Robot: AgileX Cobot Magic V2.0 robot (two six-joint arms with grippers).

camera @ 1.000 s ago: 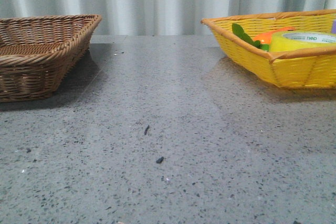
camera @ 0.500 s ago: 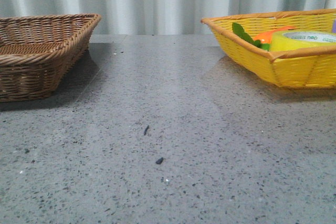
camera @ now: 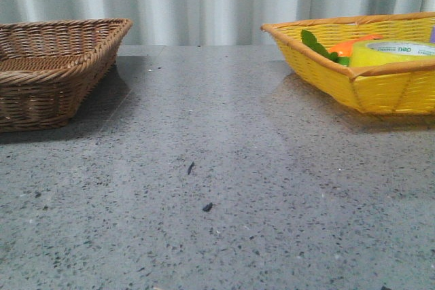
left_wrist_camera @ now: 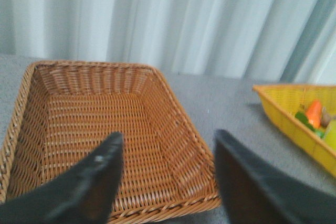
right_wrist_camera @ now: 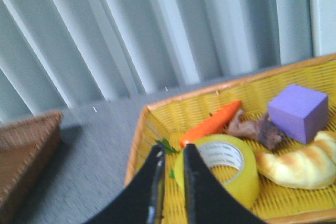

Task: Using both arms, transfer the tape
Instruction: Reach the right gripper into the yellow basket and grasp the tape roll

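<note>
Showing croissant (right_wrist_camera: 302,162) (right wrist only), tape (right_wrist_camera: 223,169)

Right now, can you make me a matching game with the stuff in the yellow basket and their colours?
Things:
1. tape
2. cube
3. carrot
4. croissant

Colours:
a. purple
b. golden brown
c. yellow
d. orange

Pairs: 1-c, 2-a, 3-d, 4-b
</note>
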